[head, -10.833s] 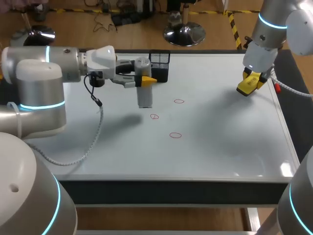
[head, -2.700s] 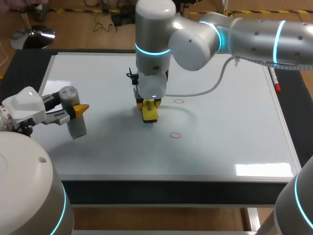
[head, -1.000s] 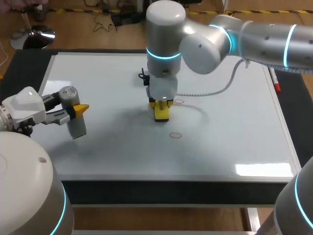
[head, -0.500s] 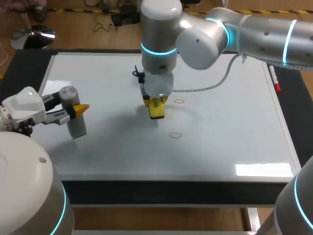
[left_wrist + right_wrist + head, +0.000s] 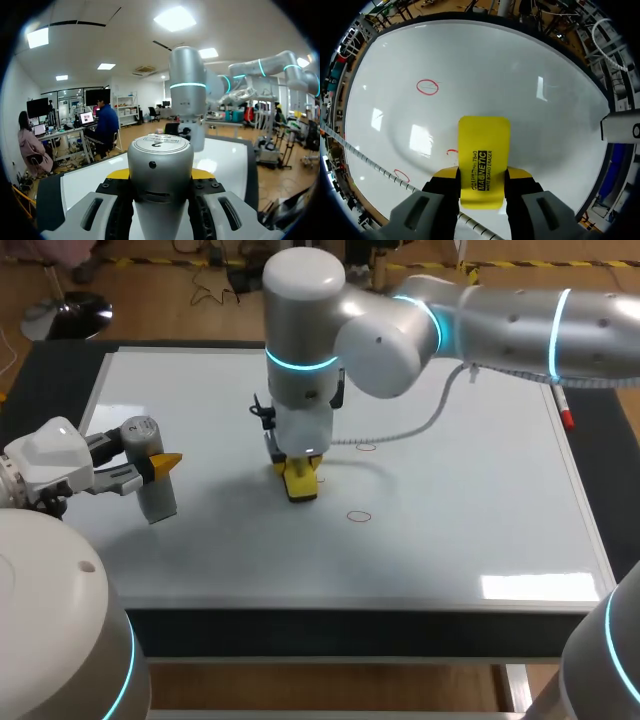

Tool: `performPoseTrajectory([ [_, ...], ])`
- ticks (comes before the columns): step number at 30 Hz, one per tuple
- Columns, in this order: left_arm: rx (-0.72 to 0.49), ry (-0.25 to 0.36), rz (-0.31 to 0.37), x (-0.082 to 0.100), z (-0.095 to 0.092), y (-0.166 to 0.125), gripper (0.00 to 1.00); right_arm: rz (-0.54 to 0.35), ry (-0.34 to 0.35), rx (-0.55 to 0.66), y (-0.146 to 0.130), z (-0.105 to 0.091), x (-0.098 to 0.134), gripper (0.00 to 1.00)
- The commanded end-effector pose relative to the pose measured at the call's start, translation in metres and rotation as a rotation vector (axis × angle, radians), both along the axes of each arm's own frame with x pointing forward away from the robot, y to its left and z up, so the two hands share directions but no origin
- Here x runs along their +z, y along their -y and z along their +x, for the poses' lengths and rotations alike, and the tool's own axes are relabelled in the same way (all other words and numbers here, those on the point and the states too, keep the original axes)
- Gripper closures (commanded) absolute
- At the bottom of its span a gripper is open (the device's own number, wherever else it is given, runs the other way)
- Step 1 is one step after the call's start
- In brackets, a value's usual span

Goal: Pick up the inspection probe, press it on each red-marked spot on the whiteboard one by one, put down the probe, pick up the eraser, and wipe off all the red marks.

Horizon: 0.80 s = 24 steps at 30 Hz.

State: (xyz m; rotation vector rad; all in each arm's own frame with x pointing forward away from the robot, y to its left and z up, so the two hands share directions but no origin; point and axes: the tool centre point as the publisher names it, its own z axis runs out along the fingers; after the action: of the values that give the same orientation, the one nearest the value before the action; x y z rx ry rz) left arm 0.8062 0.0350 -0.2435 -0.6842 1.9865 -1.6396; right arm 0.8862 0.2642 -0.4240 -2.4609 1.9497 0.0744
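My right arm reaches in to the middle of the whiteboard [image 5: 480, 530]. Its gripper [image 5: 298, 472] [image 5: 482, 175] is shut on the yellow eraser [image 5: 302, 488] [image 5: 484, 150], held low on the board. A red mark [image 5: 451, 151] peeks out beside the eraser's edge, partly hidden. Two more red circles are drawn ahead of it [image 5: 427, 87] [image 5: 358, 516] and behind it [image 5: 401, 175] [image 5: 366, 447]. At the board's left, my left gripper [image 5: 152, 464] [image 5: 160, 174] is shut on the grey cylindrical probe [image 5: 152, 485] [image 5: 160, 160], held upright above the surface.
A red marker pen [image 5: 565, 416] lies at the whiteboard's right edge. My right arm's cable [image 5: 420, 425] hangs over the board behind the eraser. The black table border [image 5: 60, 380] runs along the left.
My right gripper has carried the eraser left and toward the front, to the middle red mark. The left arm and probe have moved out to the board's left.
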Motion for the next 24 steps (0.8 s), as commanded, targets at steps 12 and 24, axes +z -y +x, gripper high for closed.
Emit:
performPoseTrajectory([
  [12, 0.005, 0.004, -0.001, 0.000, 0.000, 0.001, 1.00, -0.013, -0.019, -0.080, 0.031, 0.005, -0.012, 1.00],
  [24, 0.005, 0.004, -0.001, 0.000, 0.000, 0.001, 1.00, -0.026, -0.022, -0.149, 0.064, 0.003, -0.012, 1.00],
])
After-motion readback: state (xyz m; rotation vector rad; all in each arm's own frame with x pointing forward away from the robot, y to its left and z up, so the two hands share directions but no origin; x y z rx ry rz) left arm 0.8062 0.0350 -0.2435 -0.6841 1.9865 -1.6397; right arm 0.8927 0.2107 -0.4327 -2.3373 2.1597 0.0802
